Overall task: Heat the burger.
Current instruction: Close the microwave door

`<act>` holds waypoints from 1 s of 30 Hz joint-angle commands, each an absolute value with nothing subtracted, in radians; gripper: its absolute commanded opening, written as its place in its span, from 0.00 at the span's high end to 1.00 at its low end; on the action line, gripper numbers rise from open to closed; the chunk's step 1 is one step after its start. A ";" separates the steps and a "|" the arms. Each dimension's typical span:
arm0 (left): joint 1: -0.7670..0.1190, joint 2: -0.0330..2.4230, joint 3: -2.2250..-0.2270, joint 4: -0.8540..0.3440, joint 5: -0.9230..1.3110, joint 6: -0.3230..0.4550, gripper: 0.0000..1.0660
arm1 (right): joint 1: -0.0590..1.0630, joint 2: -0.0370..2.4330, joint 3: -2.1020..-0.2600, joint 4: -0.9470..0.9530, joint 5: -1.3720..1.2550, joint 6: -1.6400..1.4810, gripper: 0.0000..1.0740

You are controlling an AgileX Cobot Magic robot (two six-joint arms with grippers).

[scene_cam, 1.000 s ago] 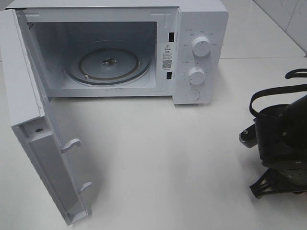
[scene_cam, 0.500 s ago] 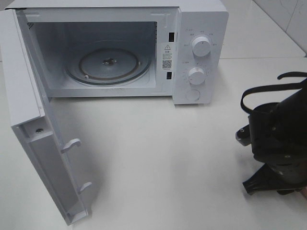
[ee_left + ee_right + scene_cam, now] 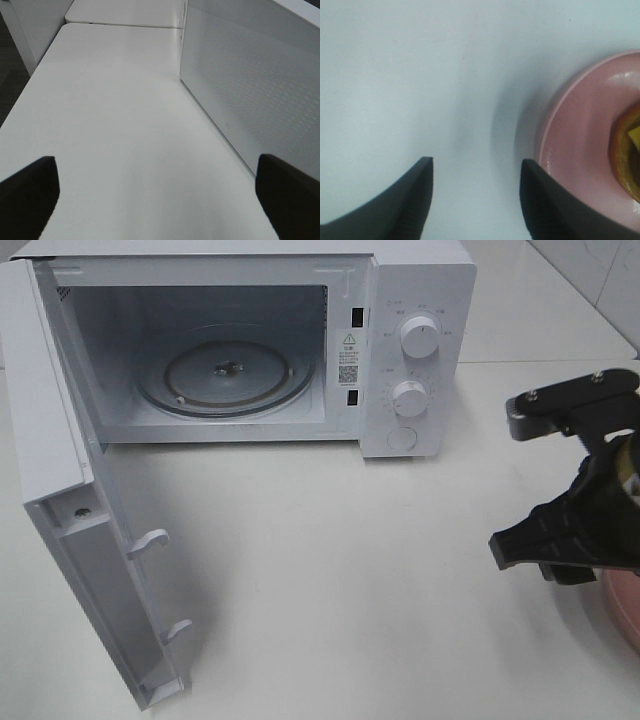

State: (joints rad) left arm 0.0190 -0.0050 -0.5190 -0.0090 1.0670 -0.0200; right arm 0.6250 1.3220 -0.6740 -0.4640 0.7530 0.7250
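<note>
microwave (image 3: 420, 350) cavity open, door (image 3: 90, 570) blocking left

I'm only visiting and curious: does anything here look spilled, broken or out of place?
Nothing stands out. The microwave stands with its door swung wide open and its glass turntable bare, which suits heating food. The pink plate with the burger sits flat on the white table, with no spills.

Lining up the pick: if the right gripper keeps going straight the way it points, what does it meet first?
Likely bare table. The right gripper, jaws apart, points down beside the pink plate, whose rim lies near one finger; the burger sits off to that side. Depth unclear.
</note>
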 commanded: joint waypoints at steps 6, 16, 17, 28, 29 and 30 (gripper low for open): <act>0.021 -0.011 -0.517 -0.007 1.068 -0.026 0.06 | 0.623 1.031 -0.675 -0.316 0.804 0.428 0.42; 0.021 -0.011 -0.517 -0.007 1.068 -0.026 0.06 | 0.623 0.720 -0.675 -0.299 1.034 0.281 0.26; 0.021 -0.011 -0.517 -0.007 1.068 -0.026 0.06 | 0.623 0.720 -0.675 -0.299 1.034 0.281 0.26; 0.021 -0.011 -0.517 -0.007 1.068 -0.026 0.06 | 0.615 0.436 -0.630 -0.264 1.114 0.235 0.29; 0.021 -0.011 -0.517 -0.007 1.068 -0.026 0.06 | 0.584 0.383 -0.601 -0.266 1.098 0.234 0.29; 0.021 -0.011 -0.517 -0.007 1.068 -0.026 0.06 | 0.516 0.330 -0.569 -0.255 1.076 0.232 0.29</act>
